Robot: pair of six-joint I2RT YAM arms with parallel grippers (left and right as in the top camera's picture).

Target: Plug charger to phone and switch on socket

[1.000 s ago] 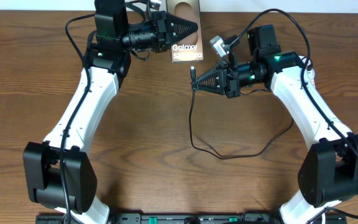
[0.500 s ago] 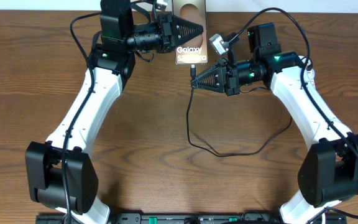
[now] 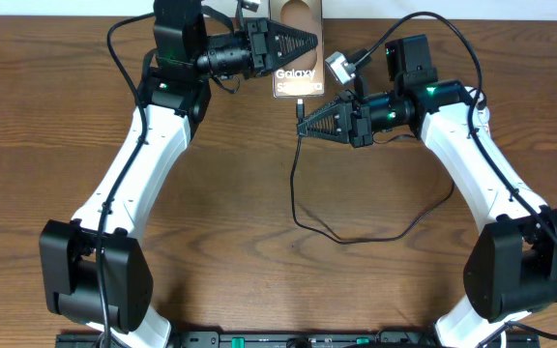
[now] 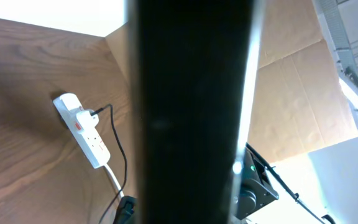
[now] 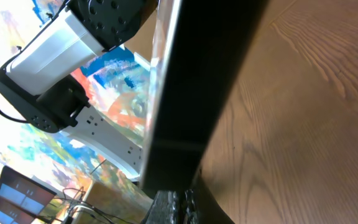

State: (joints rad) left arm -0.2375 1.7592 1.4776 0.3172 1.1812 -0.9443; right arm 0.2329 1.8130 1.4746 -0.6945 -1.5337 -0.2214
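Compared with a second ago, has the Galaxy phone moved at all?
Yes. The phone, held in the jaws of the left gripper, has shifted a little to the right along the far edge of the table, toward the right arm's side.

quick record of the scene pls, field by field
left pincer: shut on phone
right pincer: shut on charger, near its tip
charger tip: close to phone's near edge, seemingly not yet in
charger slack: loops across table
socket: on the table, white plug in one end, switch state unclear
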